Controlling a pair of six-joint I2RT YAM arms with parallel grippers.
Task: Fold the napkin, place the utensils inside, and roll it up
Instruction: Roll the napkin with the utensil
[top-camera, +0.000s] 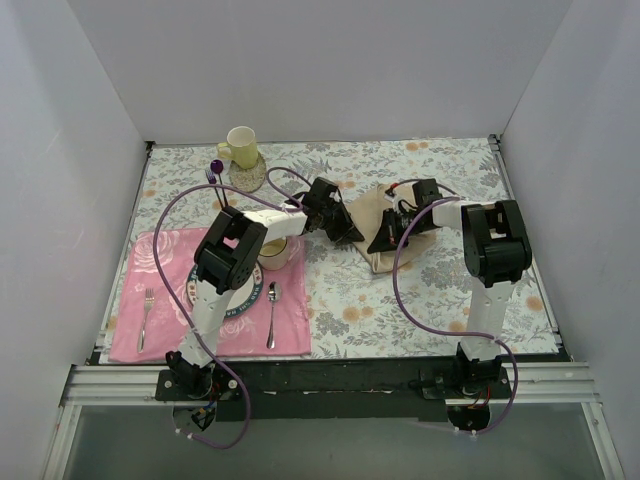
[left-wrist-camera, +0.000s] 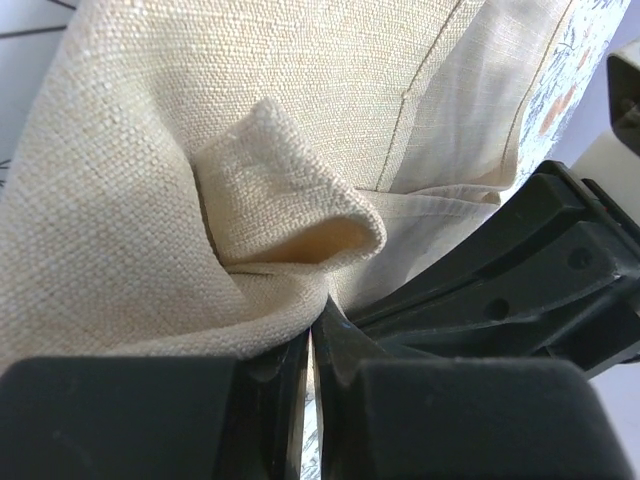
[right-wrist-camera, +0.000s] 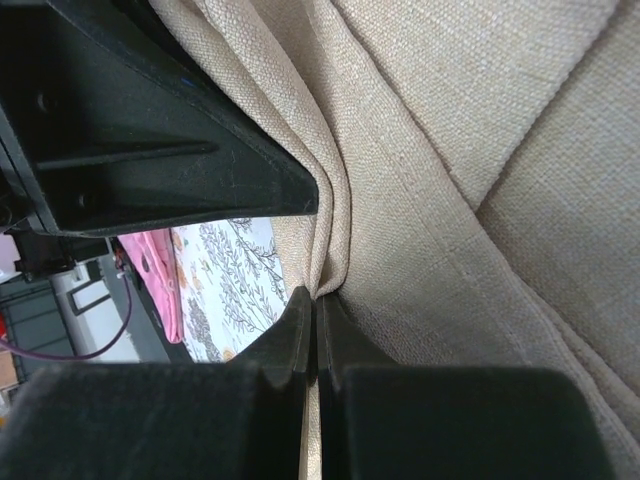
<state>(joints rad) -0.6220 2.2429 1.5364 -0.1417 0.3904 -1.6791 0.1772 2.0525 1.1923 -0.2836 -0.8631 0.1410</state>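
Napkin (top-camera: 368, 207) lies bunched on the counter (top-camera: 430, 300), caught between your two end effectors, which nearly touch each other. Your left end effector (top-camera: 347, 234) is closed down narrow on a gathered fold of the cloth; in its wrist view a small flap stands up just beyond the fingertips (left-wrist-camera: 285, 350). Your right end effector (top-camera: 384, 240) is clamped tight on a doubled hem, the layers running straight into its tips. The spoon (top-camera: 273, 308) lies well to the left of your left end effector, nearer the arm bases, on the placemat (top-camera: 160, 250) beside the plate (top-camera: 245, 300).
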